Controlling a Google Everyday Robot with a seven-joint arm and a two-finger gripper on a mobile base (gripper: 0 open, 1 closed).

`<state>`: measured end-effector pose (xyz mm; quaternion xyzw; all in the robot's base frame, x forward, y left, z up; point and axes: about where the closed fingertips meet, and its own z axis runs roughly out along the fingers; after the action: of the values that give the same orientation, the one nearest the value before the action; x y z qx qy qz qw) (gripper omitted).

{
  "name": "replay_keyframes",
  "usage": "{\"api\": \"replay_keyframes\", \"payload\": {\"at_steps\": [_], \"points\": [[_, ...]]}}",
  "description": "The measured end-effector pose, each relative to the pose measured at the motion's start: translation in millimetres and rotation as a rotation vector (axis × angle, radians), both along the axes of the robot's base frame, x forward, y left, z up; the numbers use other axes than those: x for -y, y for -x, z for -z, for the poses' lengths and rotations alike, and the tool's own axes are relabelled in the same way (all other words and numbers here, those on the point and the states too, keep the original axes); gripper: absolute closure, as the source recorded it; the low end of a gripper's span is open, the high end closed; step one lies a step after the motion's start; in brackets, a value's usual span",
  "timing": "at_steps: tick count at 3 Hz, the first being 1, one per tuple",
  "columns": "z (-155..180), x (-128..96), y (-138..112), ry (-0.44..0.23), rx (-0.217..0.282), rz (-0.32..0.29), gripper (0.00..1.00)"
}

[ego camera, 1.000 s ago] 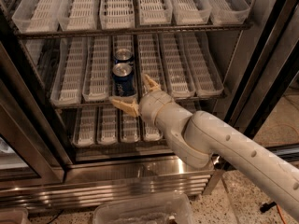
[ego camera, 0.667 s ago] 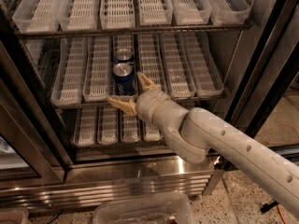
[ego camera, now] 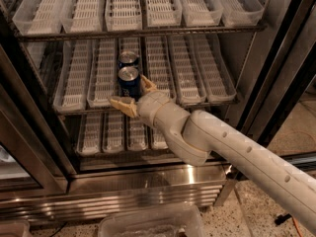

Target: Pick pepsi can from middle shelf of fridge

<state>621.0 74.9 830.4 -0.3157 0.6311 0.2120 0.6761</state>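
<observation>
Currently, stage: reach under way, can not yet gripped.
Gripper (ego camera: 134,94): jaws spread wide, holding nothing. It sits at the can's 6 o'clock, just in front, seemingly lined up to close around it.
Pepsi can (ego camera: 129,82): upright at the front of a lane on the middle shelf (ego camera: 195,78) of the fridge (ego camera: 148,181); dark blue, silver top.
Twin can (ego camera: 128,59): directly behind, at 12 o'clock.

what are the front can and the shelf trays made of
The front pepsi can looks like glossy blue-painted aluminium, going by its shiny silver top. The middle shelf trays look like translucent white slotted plastic. The gripper, jaws open, straddles that can.
</observation>
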Motion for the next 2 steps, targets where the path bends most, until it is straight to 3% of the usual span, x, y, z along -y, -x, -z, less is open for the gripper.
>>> {"api": "replay_keyframes", "payload": {"at_steps": [1, 2], "points": [[-0.2, -4.3, -4.3, -0.005, 0.005, -0.007, 0.28], [-0.3, -4.4, -4.4, -0.005, 0.005, -0.007, 0.47]]}}
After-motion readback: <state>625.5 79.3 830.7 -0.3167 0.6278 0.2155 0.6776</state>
